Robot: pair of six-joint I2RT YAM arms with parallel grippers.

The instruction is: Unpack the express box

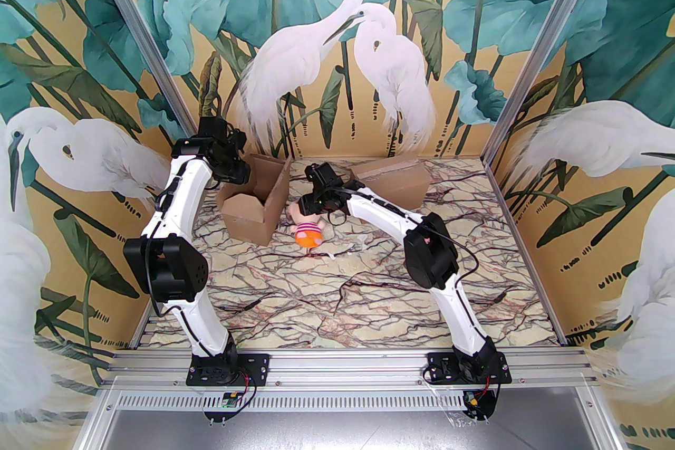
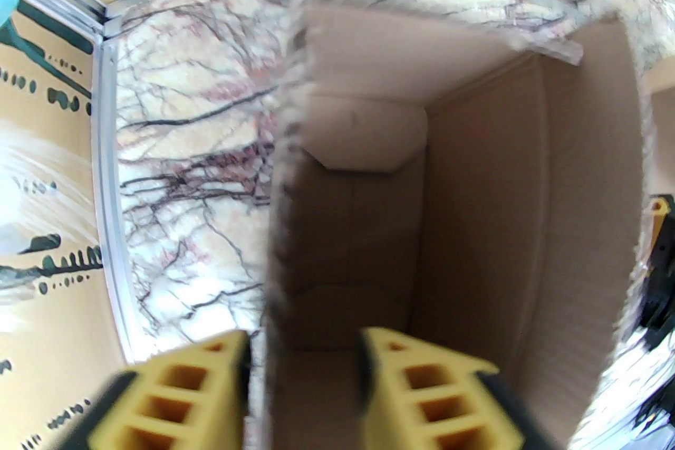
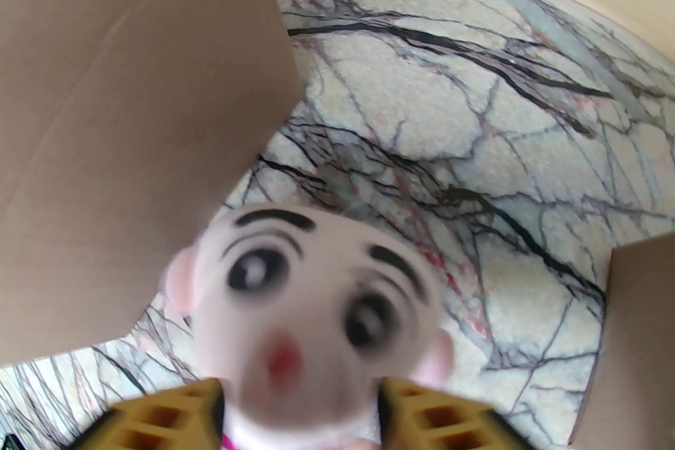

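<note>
The left gripper hangs over the open express box, which stands toward the far left corner of the table with its flaps up. In the left wrist view its yellow fingers are spread and straddle the box's left wall: one finger is outside over the marble, the other inside over the cavity. A sliver of table shows between the outer finger and the cardboard, so the jaws are parted, not pinching the wall. What can be seen of the box's inside is bare cardboard. The right gripper is low over the table just to the right of that box, at the head end of a small doll. The doll has a pink face, a striped shirt and orange shorts, and its orange end lies on the marble pointing toward the near edge. In the right wrist view the doll's face is blurred and sits between the two yellow fingers, which stand wide apart on either side of its neck. Both fingers run close against it, but I cannot tell whether they press on it or merely flank it. A second, closed carton rests at the far edge, right of the middle.
</note>
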